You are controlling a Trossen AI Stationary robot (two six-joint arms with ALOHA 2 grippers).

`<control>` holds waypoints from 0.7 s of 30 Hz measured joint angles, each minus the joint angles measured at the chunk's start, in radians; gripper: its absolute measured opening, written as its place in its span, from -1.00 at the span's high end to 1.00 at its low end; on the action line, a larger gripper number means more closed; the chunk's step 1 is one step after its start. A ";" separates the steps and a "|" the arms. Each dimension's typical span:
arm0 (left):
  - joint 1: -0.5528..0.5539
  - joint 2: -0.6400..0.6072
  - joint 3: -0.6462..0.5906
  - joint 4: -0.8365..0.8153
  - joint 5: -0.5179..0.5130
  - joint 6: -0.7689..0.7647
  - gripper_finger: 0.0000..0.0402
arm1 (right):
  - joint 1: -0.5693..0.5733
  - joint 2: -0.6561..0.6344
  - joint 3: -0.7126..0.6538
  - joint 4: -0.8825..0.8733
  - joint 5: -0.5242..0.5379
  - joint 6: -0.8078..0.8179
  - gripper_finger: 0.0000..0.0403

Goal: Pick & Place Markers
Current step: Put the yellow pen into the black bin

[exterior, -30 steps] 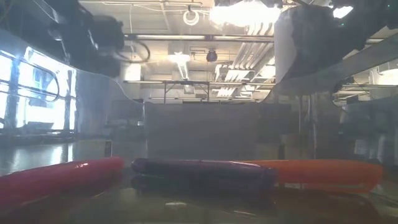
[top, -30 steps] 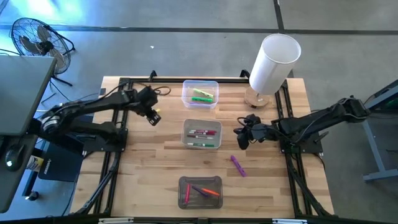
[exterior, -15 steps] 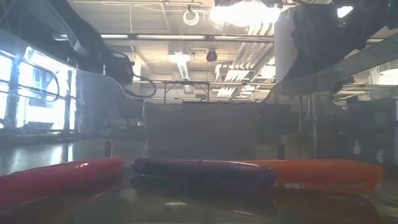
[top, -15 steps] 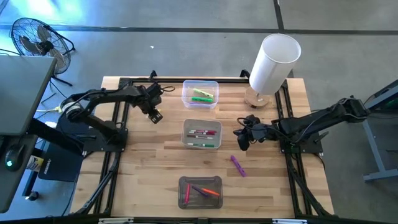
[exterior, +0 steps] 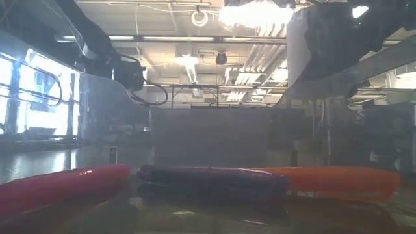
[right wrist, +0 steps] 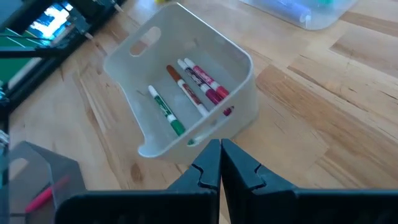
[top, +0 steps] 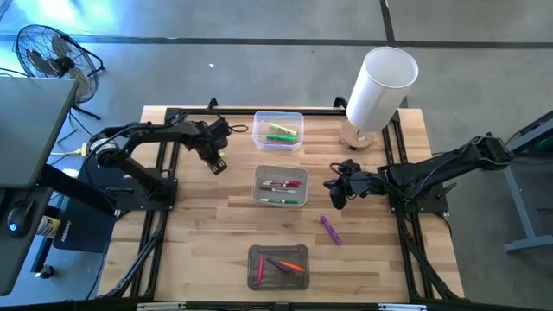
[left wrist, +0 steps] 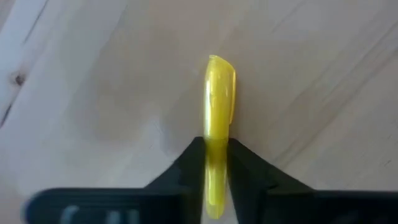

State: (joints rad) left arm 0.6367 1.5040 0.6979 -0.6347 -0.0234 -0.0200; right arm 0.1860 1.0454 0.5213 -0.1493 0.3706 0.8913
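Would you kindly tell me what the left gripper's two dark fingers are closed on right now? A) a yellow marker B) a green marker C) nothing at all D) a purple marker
A: in the left wrist view the left gripper has its fingers pressed on either side of a slim yellow marker above the wooden table.

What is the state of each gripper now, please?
Left gripper: closed on the yellow marker, over the table's left side.
Right gripper: shut, holding nothing, beside the middle bin.
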 joint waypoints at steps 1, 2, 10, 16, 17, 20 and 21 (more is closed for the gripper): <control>-0.012 0.000 0.000 -0.001 -0.006 0.000 0.82 | 0.000 0.000 0.000 0.009 0.000 0.000 1.00; -0.023 0.000 -0.001 -0.001 -0.011 0.001 0.87 | 0.000 0.000 0.000 0.020 0.000 0.000 1.00; -0.119 -0.010 -0.002 -0.012 -0.096 -0.054 0.78 | 0.000 0.000 0.000 0.056 0.014 -0.001 1.00; -0.142 -0.083 -0.009 -0.090 0.012 -0.074 0.86 | 0.000 0.000 0.000 0.059 0.001 0.025 1.00; -0.142 -0.106 -0.010 -0.108 0.029 -0.081 0.86 | 0.000 0.000 0.000 0.059 0.001 0.025 1.00; -0.144 -0.174 -0.007 -0.139 0.044 -0.104 0.85 | 0.000 0.000 0.000 0.059 0.001 0.026 1.00; -0.149 -0.196 -0.007 -0.156 0.045 -0.118 0.85 | 0.000 0.000 0.000 0.059 0.001 0.027 1.00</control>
State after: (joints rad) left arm 0.4877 1.3077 0.6906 -0.7906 0.0219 -0.1384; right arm 0.1860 1.0451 0.5213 -0.0906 0.3714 0.9180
